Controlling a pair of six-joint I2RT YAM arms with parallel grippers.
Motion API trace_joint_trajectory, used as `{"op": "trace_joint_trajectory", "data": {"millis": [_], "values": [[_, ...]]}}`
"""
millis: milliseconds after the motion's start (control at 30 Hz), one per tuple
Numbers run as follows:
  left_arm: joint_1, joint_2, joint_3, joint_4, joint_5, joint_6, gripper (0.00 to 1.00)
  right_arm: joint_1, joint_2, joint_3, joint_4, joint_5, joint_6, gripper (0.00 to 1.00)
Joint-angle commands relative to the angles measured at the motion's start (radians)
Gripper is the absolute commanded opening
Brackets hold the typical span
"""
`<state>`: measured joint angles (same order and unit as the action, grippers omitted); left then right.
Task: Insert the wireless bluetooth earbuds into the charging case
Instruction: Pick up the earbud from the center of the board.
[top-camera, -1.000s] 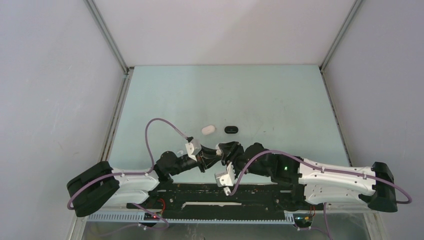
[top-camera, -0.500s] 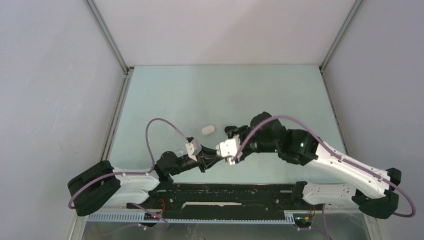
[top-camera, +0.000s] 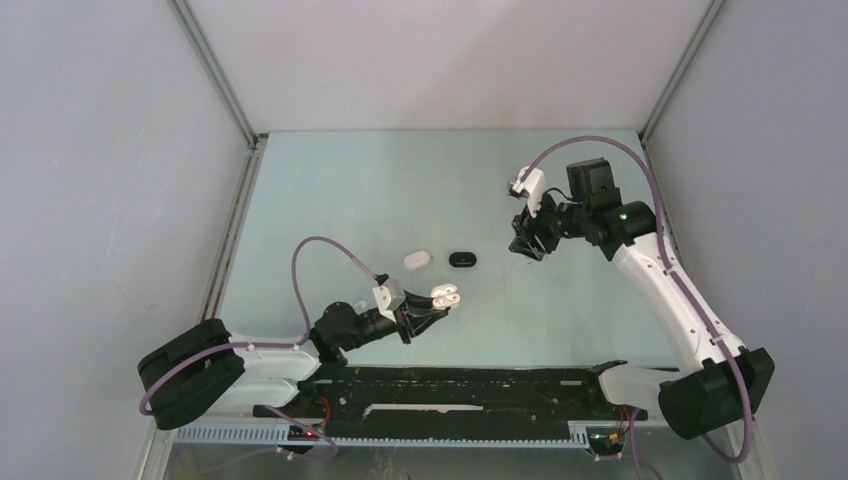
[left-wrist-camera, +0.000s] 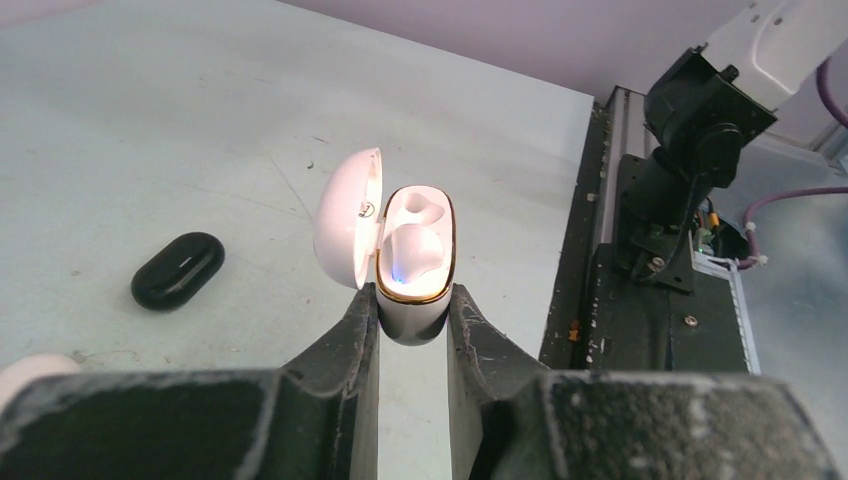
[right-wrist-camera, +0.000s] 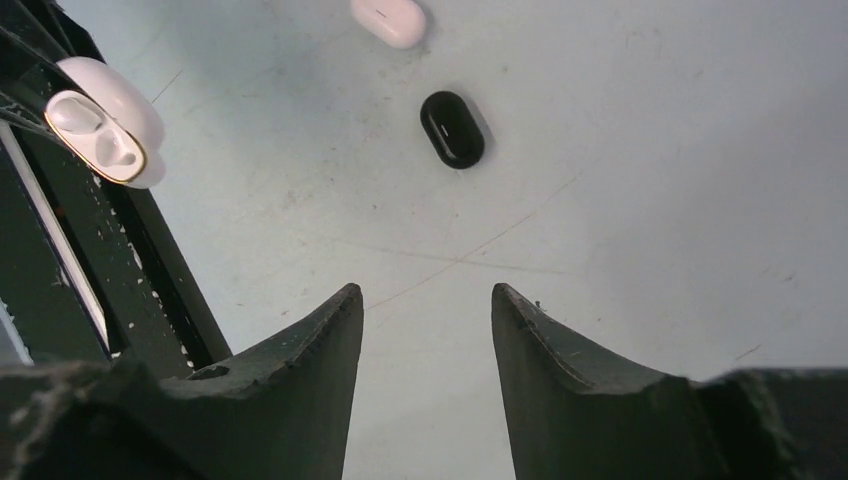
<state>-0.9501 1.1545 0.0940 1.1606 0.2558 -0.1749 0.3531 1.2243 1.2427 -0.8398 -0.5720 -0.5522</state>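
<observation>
- As I watch from afar, the left gripper (top-camera: 424, 311) pinches the glossy white gold-rimmed charging case (left-wrist-camera: 413, 318), lid up, on the arm-base side of the black pill-shaped case (right-wrist-camera: 452, 128).
- 1 glossy white earbud sits inside it.
- The right gripper (right-wrist-camera: 425, 300) is parted and empty, right of that black case.

Glossy white plastic charging case (left-wrist-camera: 412, 315) with a shiny gold rim, smooth glossy white earbud (left-wrist-camera: 415, 250) inside, glossy black case (left-wrist-camera: 178, 270), matt scuffed table (left-wrist-camera: 150, 130), matt black grainy left gripper fingers (left-wrist-camera: 350, 370).

White-black arms (top-camera: 680, 300), purple cables (top-camera: 322, 239), black fingers (left-wrist-camera: 362, 340)
</observation>
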Motion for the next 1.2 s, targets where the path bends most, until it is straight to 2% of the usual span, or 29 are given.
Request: {"op": "trace_joint_trajectory", "data": {"millis": [0,100,200,300,400,567,700,767,867,1000,1167], "values": [[0.013,-0.016,-0.008,0.029,-0.096,0.026,0.00,-0.045,0.005,-0.072,0.137,-0.072,0.134,0.51],[0.031,-0.057,-0.035,0.020,-0.164,-0.002,0.00,-0.046,0.040,-0.107,0.204,-0.074,0.199,0.47],[0.043,-0.159,-0.040,-0.085,-0.243,-0.021,0.00,-0.029,0.096,-0.125,0.266,-0.075,0.282,0.44],[0.043,-0.300,-0.006,-0.326,-0.361,-0.025,0.00,0.046,0.128,-0.169,0.361,-0.002,0.348,0.44],[0.043,-0.457,0.015,-0.536,-0.549,-0.068,0.00,0.175,0.174,-0.183,0.430,0.073,0.361,0.44],[0.043,-0.765,0.075,-0.976,-0.849,-0.221,0.00,0.347,0.303,-0.126,0.447,0.110,0.338,0.44],[0.042,-0.950,0.135,-1.276,-0.978,-0.284,0.00,0.422,0.420,-0.047,0.480,0.097,0.367,0.43],[0.043,-1.009,0.167,-1.375,-1.031,-0.297,0.00,0.453,0.485,0.006,0.496,0.095,0.390,0.43],[0.043,-1.050,0.208,-1.450,-1.055,-0.305,0.00,0.493,0.590,0.092,0.521,0.090,0.442,0.43],[0.043,-1.040,0.250,-1.472,-1.050,-0.312,0.00,0.539,0.737,0.238,0.516,0.091,0.497,0.45],[0.042,-1.040,0.304,-1.499,-1.060,-0.303,0.00,0.583,0.894,0.405,0.490,0.073,0.484,0.48]]}}
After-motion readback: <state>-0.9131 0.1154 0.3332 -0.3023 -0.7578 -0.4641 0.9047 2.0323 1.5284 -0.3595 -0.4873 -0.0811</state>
